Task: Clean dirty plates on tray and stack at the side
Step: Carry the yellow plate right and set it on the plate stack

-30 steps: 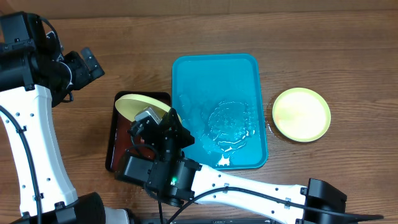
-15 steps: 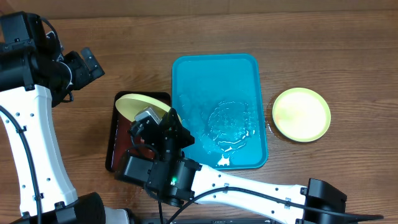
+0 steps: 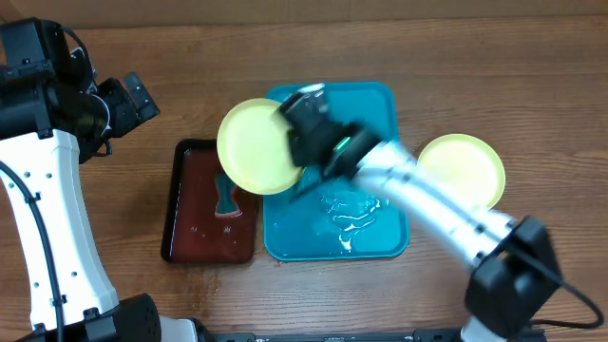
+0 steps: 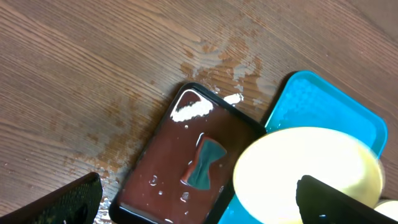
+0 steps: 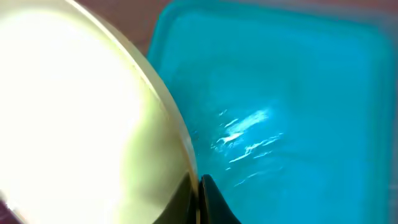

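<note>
My right gripper (image 3: 296,133) is shut on the rim of a yellow-green plate (image 3: 255,146) and holds it in the air over the left edge of the turquoise tray (image 3: 375,104). The wrist view shows the plate (image 5: 74,118) pinched between the fingers (image 5: 198,199), with the wet tray (image 5: 298,112) below. A second yellow-green plate (image 3: 461,175) lies on the table right of the tray. My left gripper (image 4: 199,202) is open and empty, high at the far left; its view shows the held plate (image 4: 305,174) and the tray (image 4: 323,106). No blue-rimmed plate shows.
A dark red-brown tray (image 3: 204,204) with a black rim lies left of the turquoise tray and holds liquid and a small teal sponge (image 3: 226,201). Water puddles lie on the turquoise tray's floor (image 3: 351,204). Water spots mark the wood near the brown tray (image 4: 224,59).
My right arm has swung from the front, over the brown tray, up to the turquoise tray's left edge, carrying the already raised yellow-green plate away from above the brown tray and lower. The left arm has not moved.
</note>
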Available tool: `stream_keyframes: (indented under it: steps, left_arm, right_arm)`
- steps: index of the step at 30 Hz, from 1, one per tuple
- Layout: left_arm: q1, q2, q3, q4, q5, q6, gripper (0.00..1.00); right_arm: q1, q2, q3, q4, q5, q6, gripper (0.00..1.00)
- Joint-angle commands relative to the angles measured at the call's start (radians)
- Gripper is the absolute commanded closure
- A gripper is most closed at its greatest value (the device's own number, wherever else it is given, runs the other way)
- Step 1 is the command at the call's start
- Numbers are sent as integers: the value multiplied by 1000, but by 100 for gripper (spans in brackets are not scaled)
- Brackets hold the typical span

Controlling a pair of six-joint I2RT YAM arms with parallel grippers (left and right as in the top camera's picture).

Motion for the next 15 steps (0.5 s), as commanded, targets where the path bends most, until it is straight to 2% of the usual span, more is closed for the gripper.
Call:
stream_keyframes:
  steps: [1,4,11,15]
  left_arm:
    - [0,-8,20,1,6,4,0]
    - [0,-8,20,1,6,4,0]
    - [0,-8,20,1,6,4,0]
    - [0,-8,20,1,6,4,0]
  right_arm:
    - [-212,-64,60,8,-691,-10,96]
    - [-393,-101,60,-47,-694,-8,96]
    - [-729,-105,43,-346,-279,18,96]
    - [-863,-104,-43,-424,-161,18,96]
